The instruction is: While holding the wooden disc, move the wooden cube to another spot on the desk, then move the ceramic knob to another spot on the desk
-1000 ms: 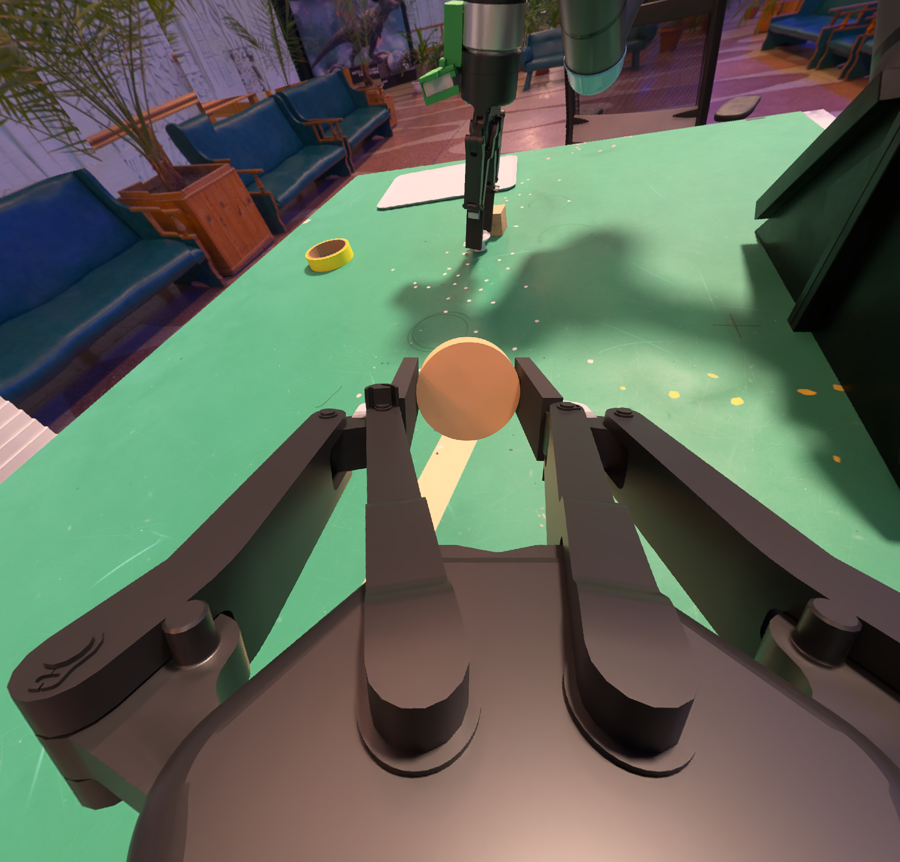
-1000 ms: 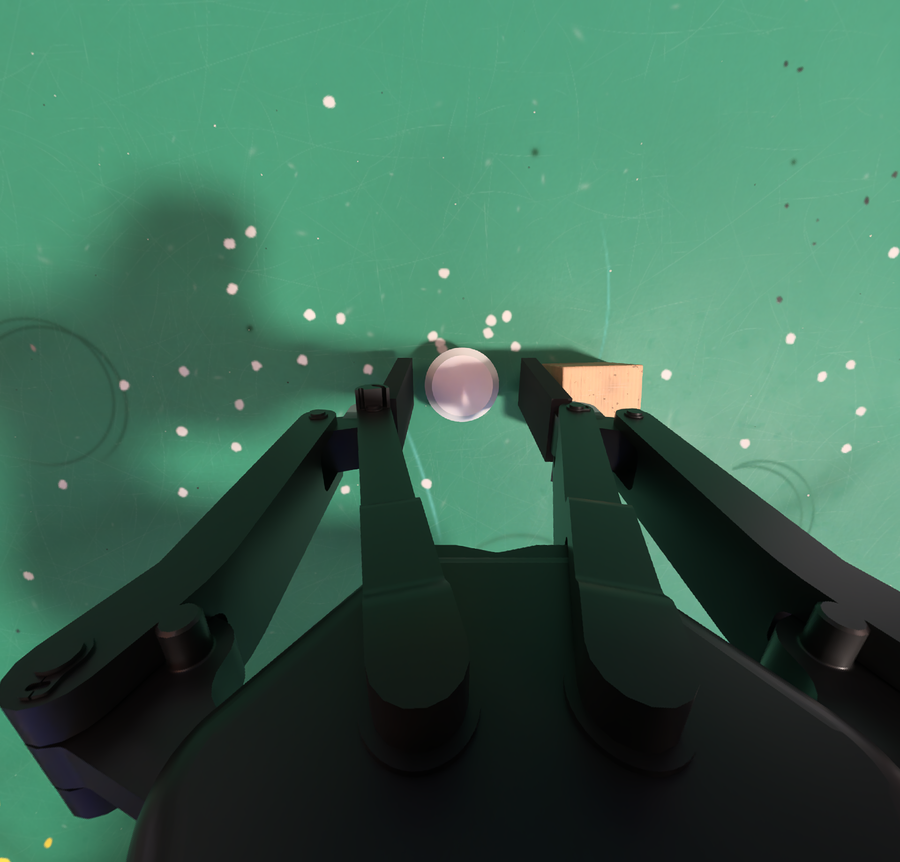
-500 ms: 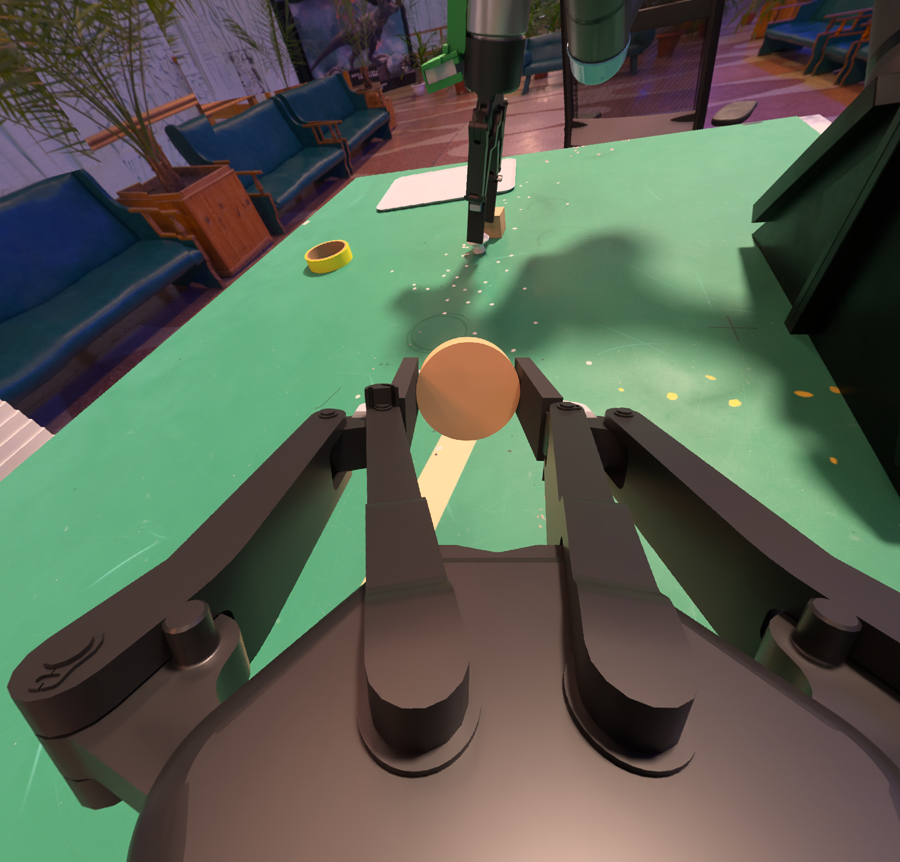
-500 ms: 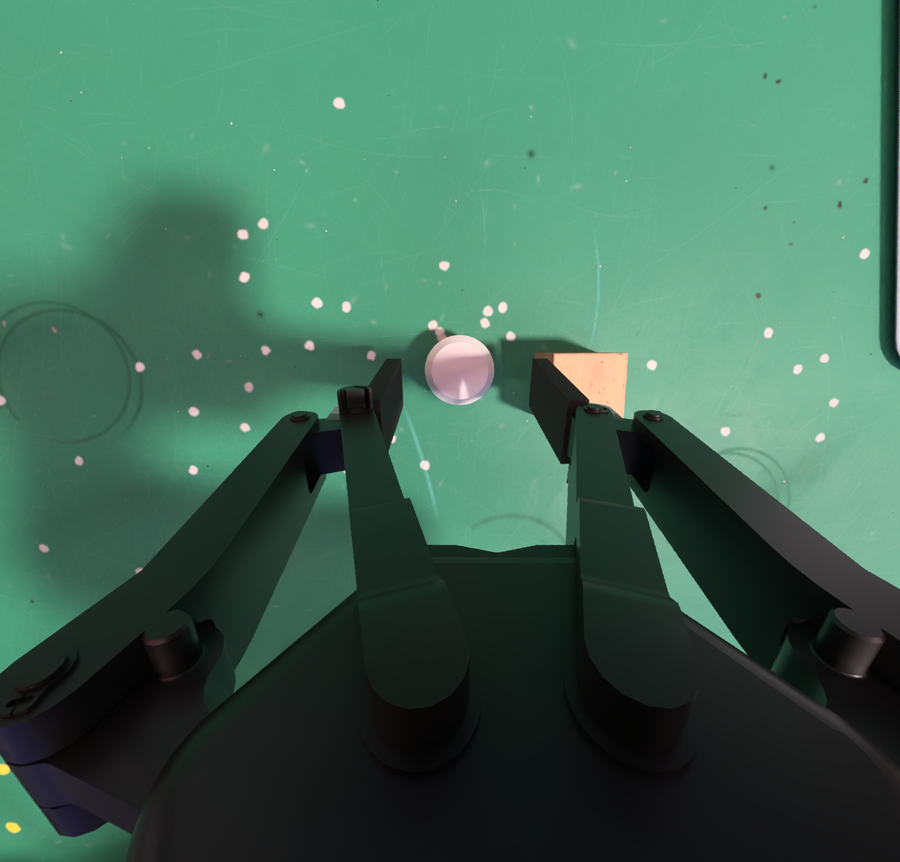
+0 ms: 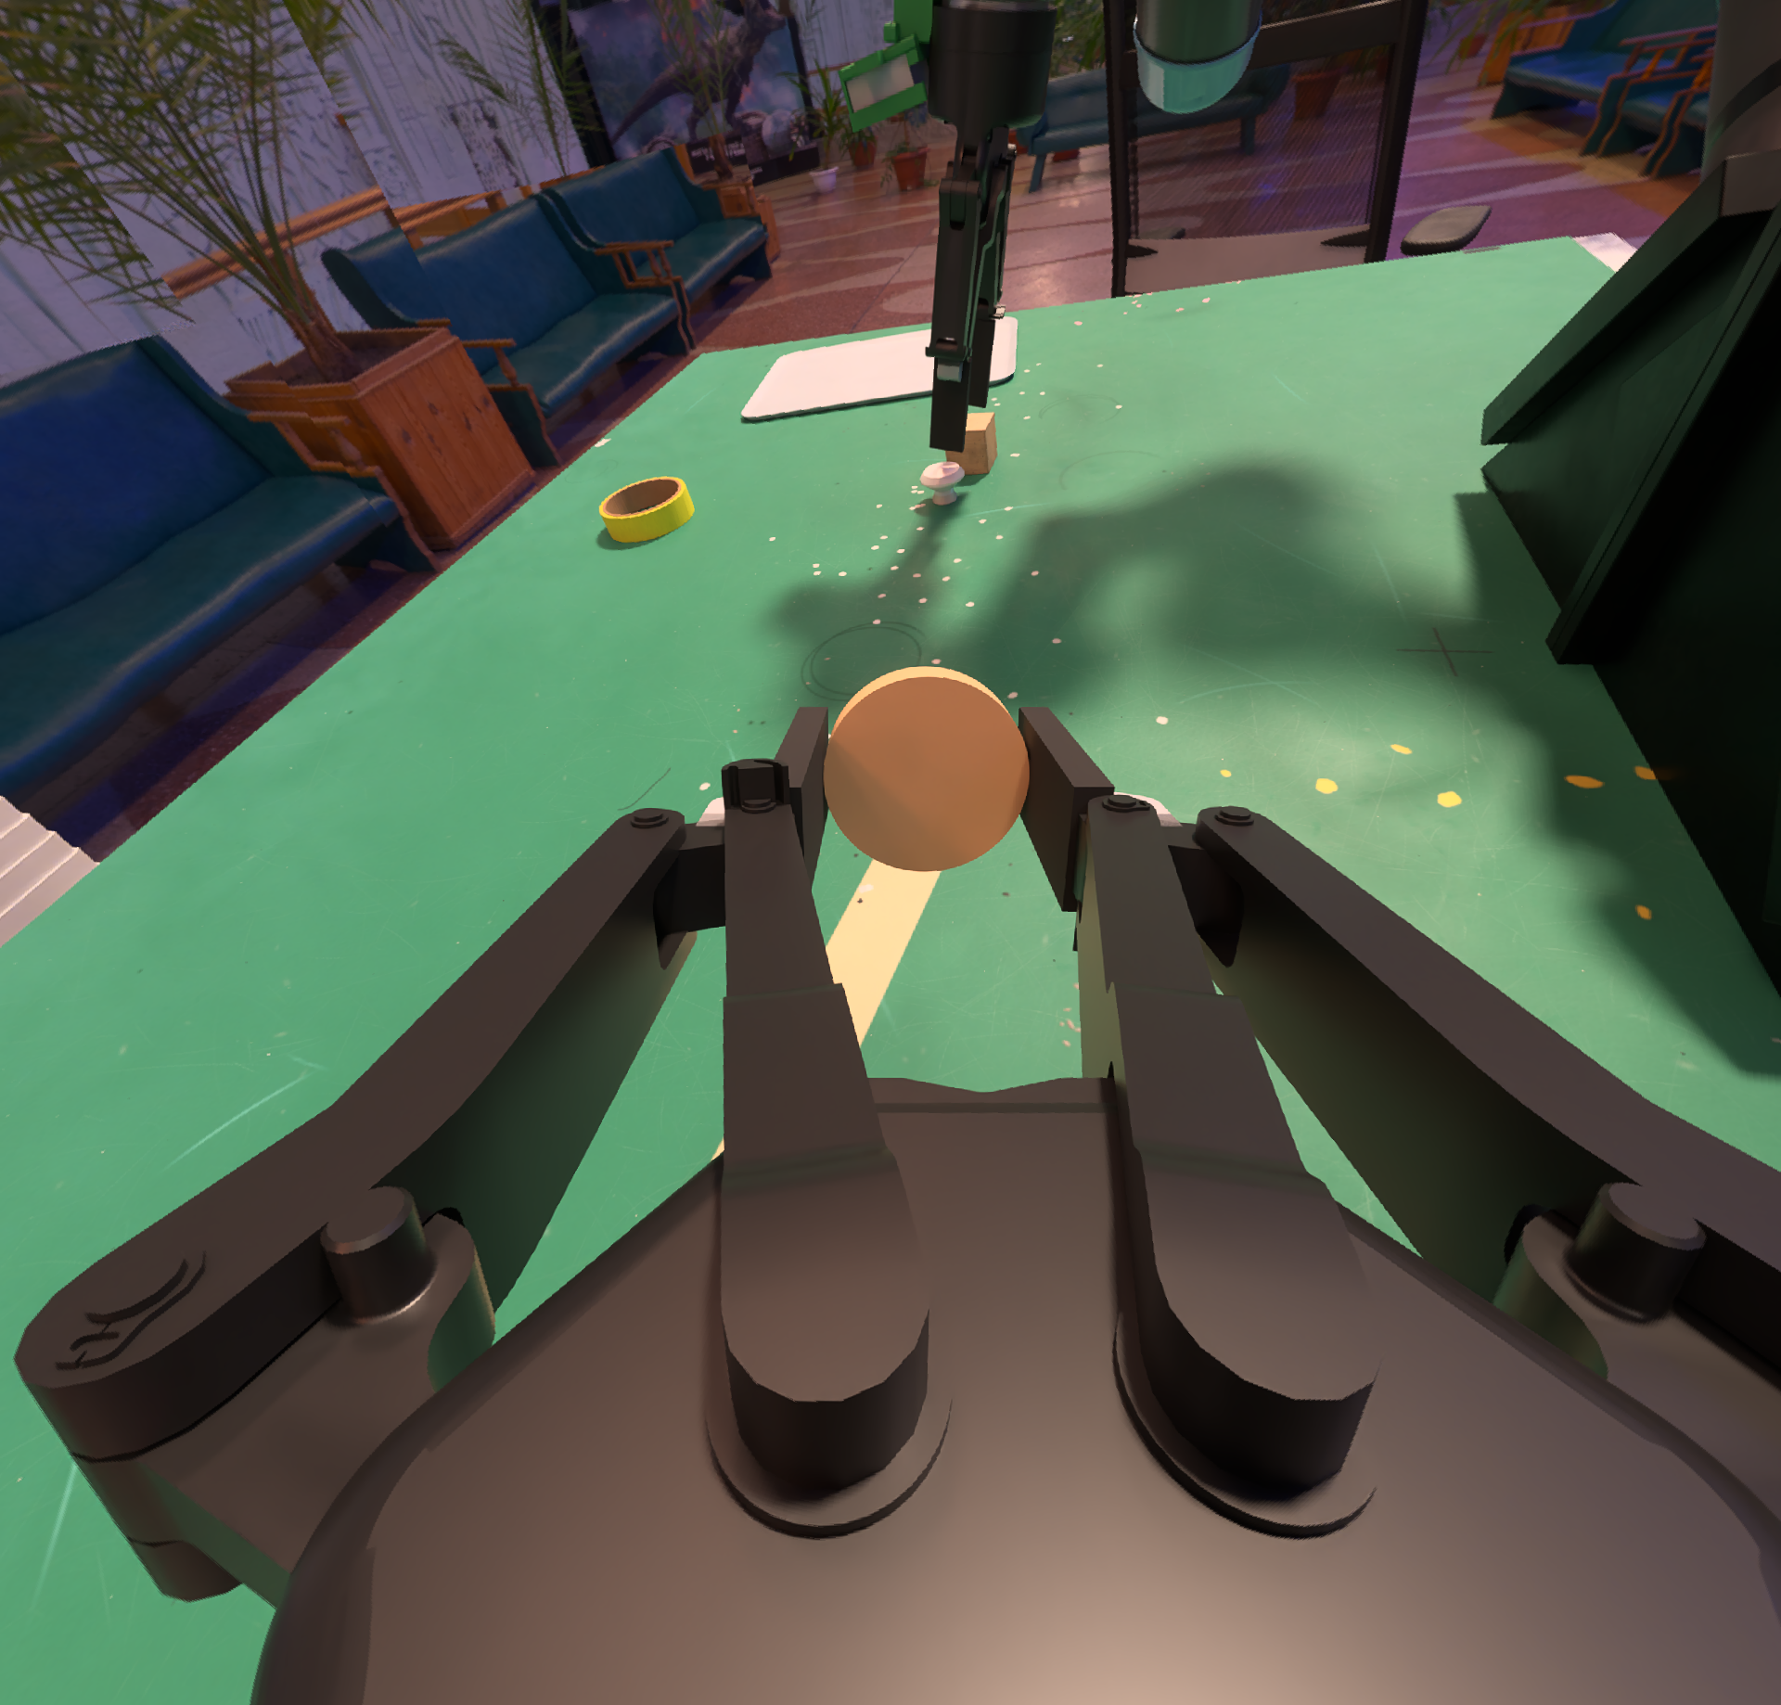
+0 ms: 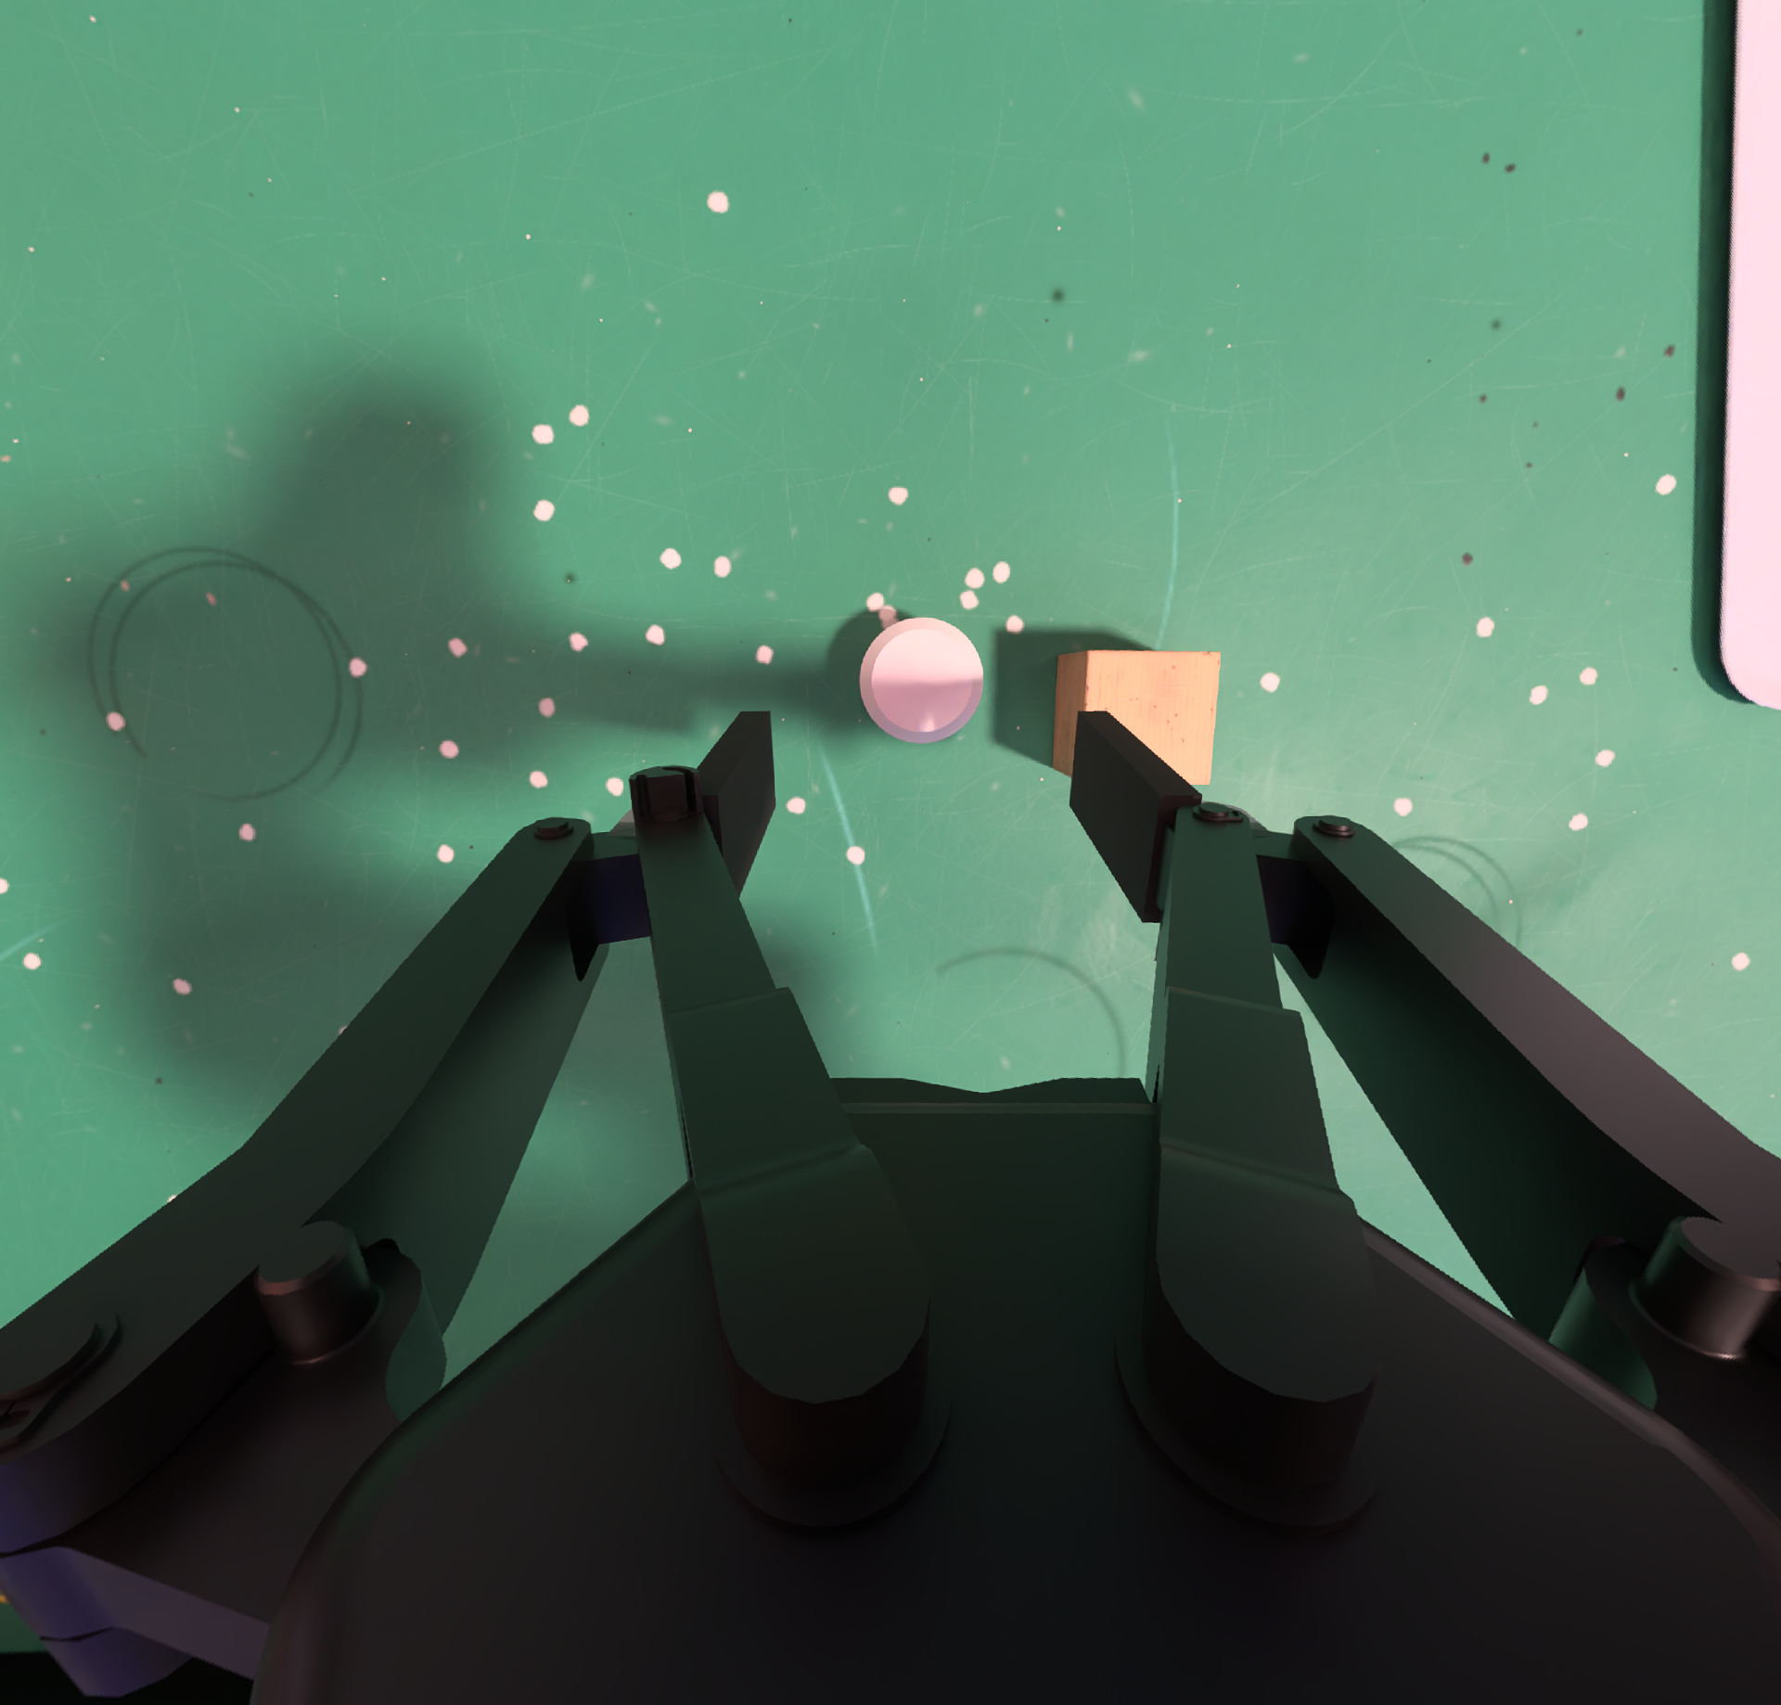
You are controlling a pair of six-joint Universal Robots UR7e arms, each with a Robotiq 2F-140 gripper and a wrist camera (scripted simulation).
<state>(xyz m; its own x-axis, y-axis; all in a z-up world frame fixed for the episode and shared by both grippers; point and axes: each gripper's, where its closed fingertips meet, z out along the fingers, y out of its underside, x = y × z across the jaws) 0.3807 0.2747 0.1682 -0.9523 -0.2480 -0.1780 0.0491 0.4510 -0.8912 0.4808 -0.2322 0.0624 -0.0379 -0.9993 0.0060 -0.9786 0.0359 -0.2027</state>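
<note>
My left gripper (image 5: 923, 772) is shut on the round wooden disc (image 5: 925, 768) and holds it above the green desk (image 5: 482, 791). In the right wrist view my right gripper (image 6: 922, 755) is open and empty, pointing straight down above the white ceramic knob (image 6: 920, 680), which stands on the desk. The wooden cube (image 6: 1147, 707) sits just right of the knob, partly behind my right fingertip (image 6: 1118, 772). In the left wrist view the right gripper (image 5: 949, 435) hangs above the knob (image 5: 942, 481) with the cube (image 5: 978, 442) behind it.
A yellow tape roll (image 5: 646, 508) lies at the left of the desk. A white flat pad (image 5: 848, 373) lies at the far edge and shows at the right edge of the right wrist view (image 6: 1759, 309). A dark box (image 5: 1687, 502) stands on the right.
My right gripper has opened wider and risen away from the knob, which stays on the desk next to the cube. My left gripper still holds the disc in place.
</note>
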